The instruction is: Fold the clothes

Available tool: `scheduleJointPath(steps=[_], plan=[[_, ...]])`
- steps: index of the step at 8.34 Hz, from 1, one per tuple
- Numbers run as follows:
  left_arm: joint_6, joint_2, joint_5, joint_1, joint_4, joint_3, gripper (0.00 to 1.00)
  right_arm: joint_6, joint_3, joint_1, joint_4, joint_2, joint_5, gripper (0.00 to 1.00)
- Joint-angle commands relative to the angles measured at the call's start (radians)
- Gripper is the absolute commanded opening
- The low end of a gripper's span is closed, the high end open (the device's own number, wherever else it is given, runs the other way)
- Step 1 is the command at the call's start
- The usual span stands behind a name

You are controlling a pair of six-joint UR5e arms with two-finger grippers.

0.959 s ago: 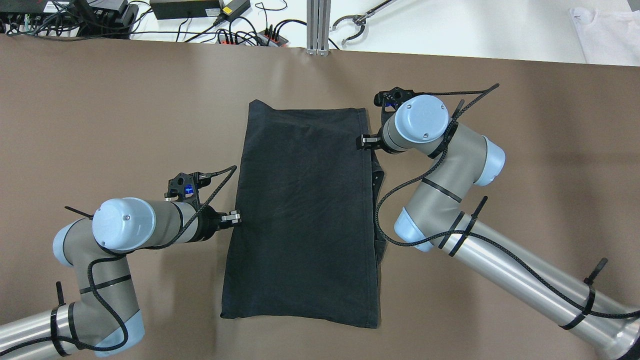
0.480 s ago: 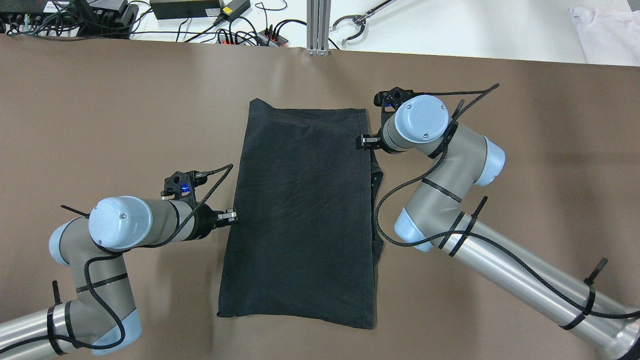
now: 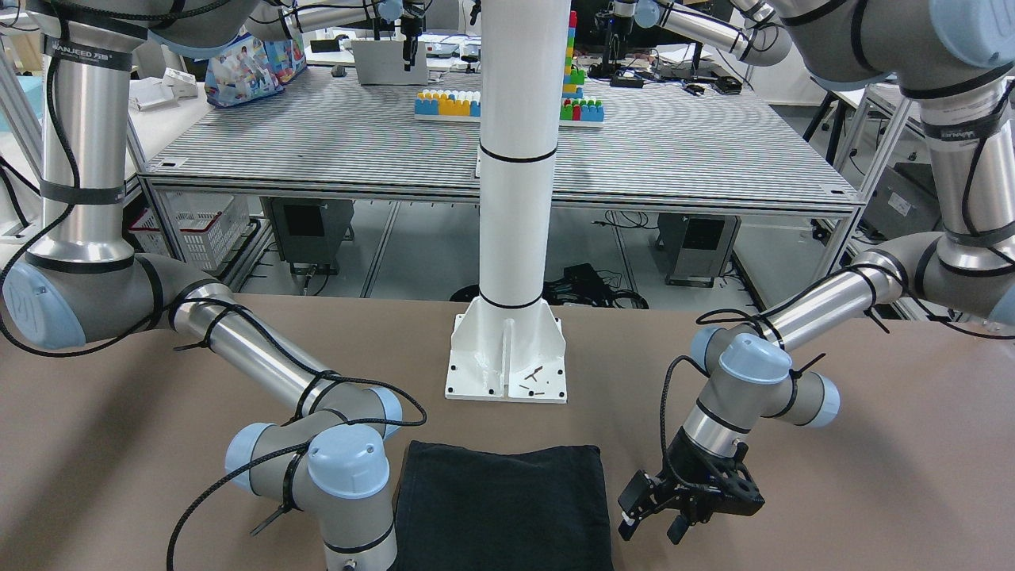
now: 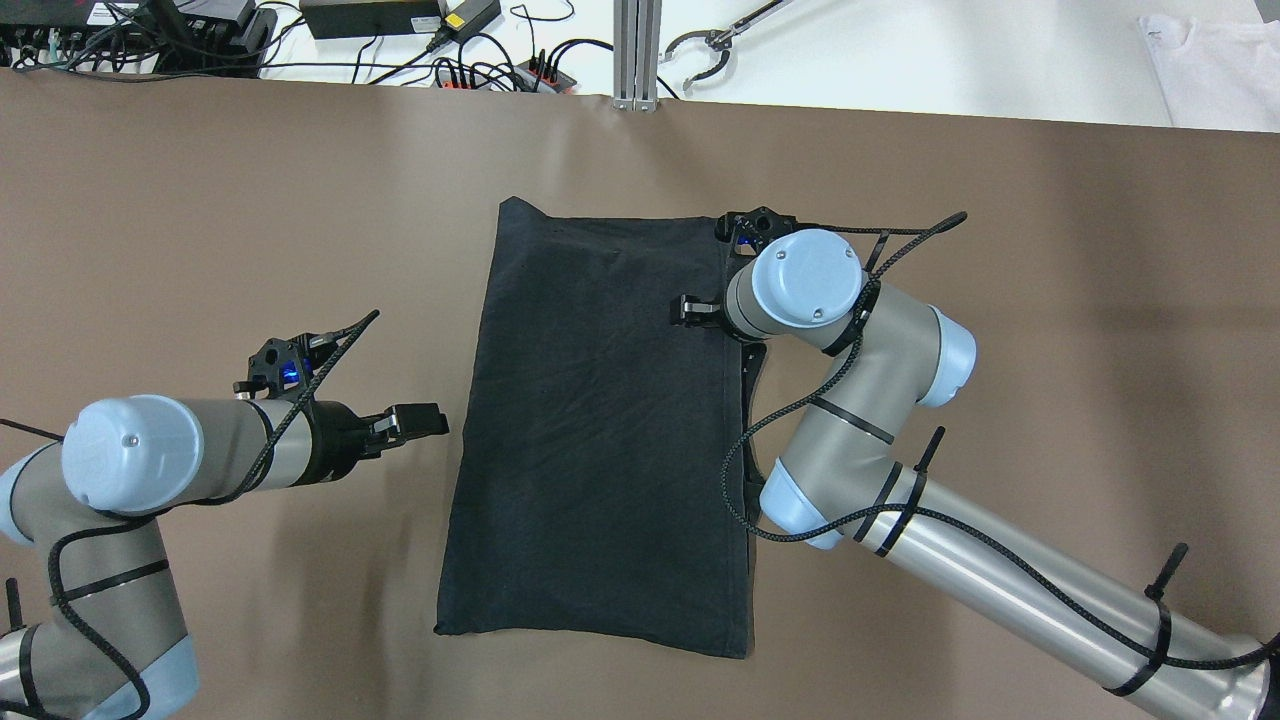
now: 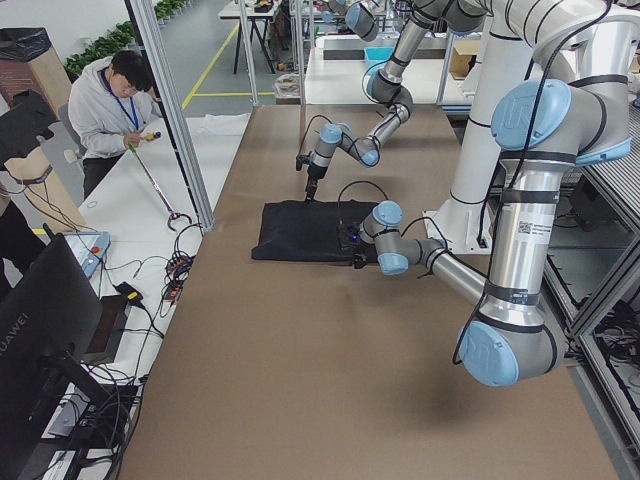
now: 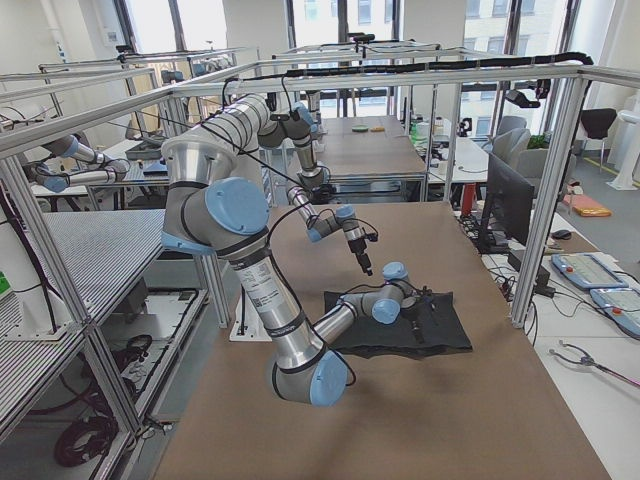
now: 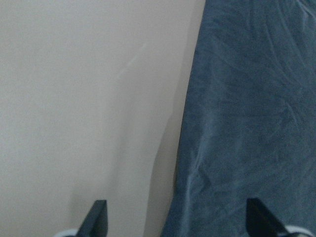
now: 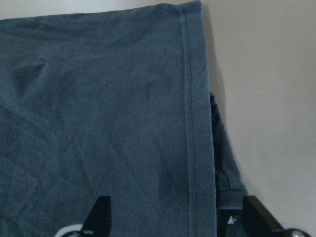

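Brown matte table (image 4: 200,200), white pole (image 3: 515,159) bolted on at the robot's side, striped bench (image 3: 317,135) with toy blocks (image 3: 448,103) further back. Got one black cloth (image 4: 600,430) spread flat mid-table, roughly rectangular, a bit wrinkled, wider than the pole's base (image 3: 507,361). Looks doubled over: stitched hem down the robot's-right side, lower layer poking out from under it (clearest from the right wrist cam).

Then the left gripper (image 4: 420,425), parked just beside the cloth's left edge, over bare table, clear of the fabric in the overhead shot. Fingers spread wide, nothing between them. From its wrist cam, just tabletop on one side and the cloth's edge on the other.

And the right gripper (image 4: 688,310), out over the cloth near the hemmed side, toward the far end. Fingers wide apart too, holding nothing, hem line running between the tips in its wrist cam. No telling about actual contact with the fabric.

Also a person (image 5: 112,105) in a grey top, off past the table's far side in the left-side view.
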Motion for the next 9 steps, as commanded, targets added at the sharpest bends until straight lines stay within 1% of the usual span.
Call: scheduleJointPath(steps=[1,2,3,4,5,6,8,9], plan=[[-0.242,0.029,0.159,0.136,-0.003,-0.028,1.00,0.107,0.020,-0.032,0.001,0.003,-0.003,0.94],[-0.357,0.029,0.210,0.190,-0.003,-0.047,1.00,0.116,0.020,-0.038,0.001,0.004,-0.011,0.94],[-0.447,0.056,0.262,0.253,-0.002,-0.081,1.00,0.118,0.020,-0.038,0.001,0.004,-0.021,0.94],[-0.465,0.133,0.311,0.318,-0.002,-0.122,1.00,0.118,0.021,-0.038,0.001,0.004,-0.023,0.94],[-0.511,0.162,0.363,0.368,-0.002,-0.140,1.00,0.118,0.021,-0.038,0.001,0.006,-0.024,0.94],[-0.531,0.157,0.418,0.414,-0.002,-0.129,1.00,0.122,0.021,-0.038,0.001,0.003,-0.026,0.94],[-0.542,0.124,0.446,0.451,-0.002,-0.109,1.00,0.124,0.021,-0.046,0.002,0.004,-0.038,0.94],[-0.548,0.085,0.459,0.453,-0.002,-0.076,1.00,0.123,0.021,-0.046,0.001,0.004,-0.038,0.94]])
